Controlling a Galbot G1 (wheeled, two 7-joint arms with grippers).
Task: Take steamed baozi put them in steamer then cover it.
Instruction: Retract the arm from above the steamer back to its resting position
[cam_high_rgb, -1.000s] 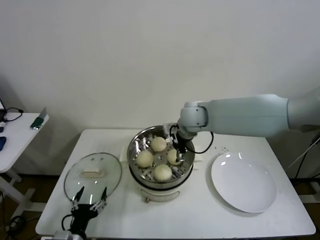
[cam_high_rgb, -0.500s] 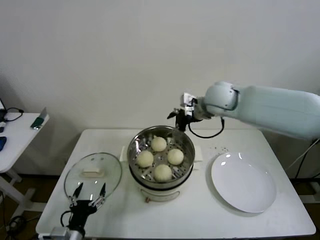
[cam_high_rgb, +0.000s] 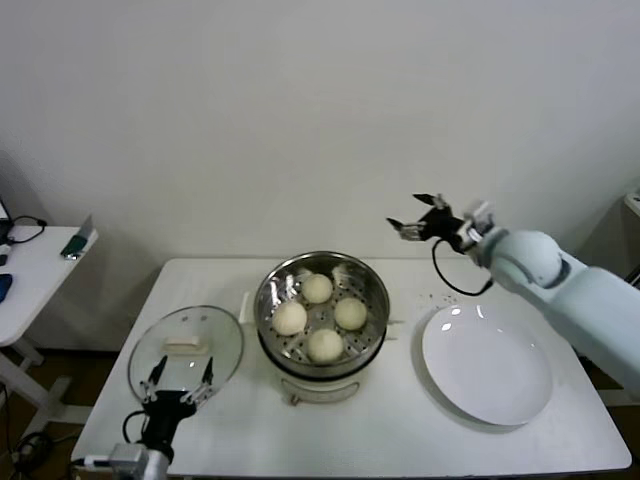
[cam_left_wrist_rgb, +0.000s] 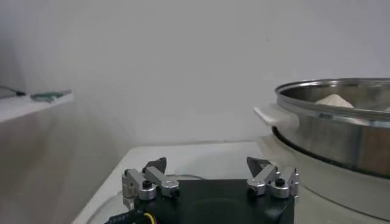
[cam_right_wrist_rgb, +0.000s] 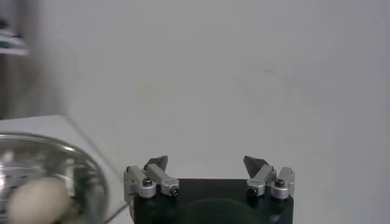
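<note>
Several pale steamed baozi (cam_high_rgb: 320, 315) lie in the steel steamer (cam_high_rgb: 275, 285) on its cream base at the table's middle. My right gripper (cam_high_rgb: 418, 212) hangs open and empty in the air, up and to the right of the steamer, over the table's back edge. In the right wrist view its open fingers (cam_right_wrist_rgb: 206, 165) face the wall, with the steamer's rim (cam_right_wrist_rgb: 91, 161) and one baozi (cam_right_wrist_rgb: 38, 199) at the side. My left gripper (cam_high_rgb: 180, 375) stands open and empty at the table's front left, just before the glass lid (cam_high_rgb: 187, 347). The left wrist view shows its gripper (cam_left_wrist_rgb: 207, 166) beside the steamer (cam_left_wrist_rgb: 332, 125).
An empty white plate (cam_high_rgb: 487, 366) lies on the right of the table. A white side table (cam_high_rgb: 30, 270) with small items stands at the far left. The wall is close behind the table.
My right gripper has risen out of the steamer and swung up and to the right, empty, leaving the baozi inside. The left gripper has barely moved.
</note>
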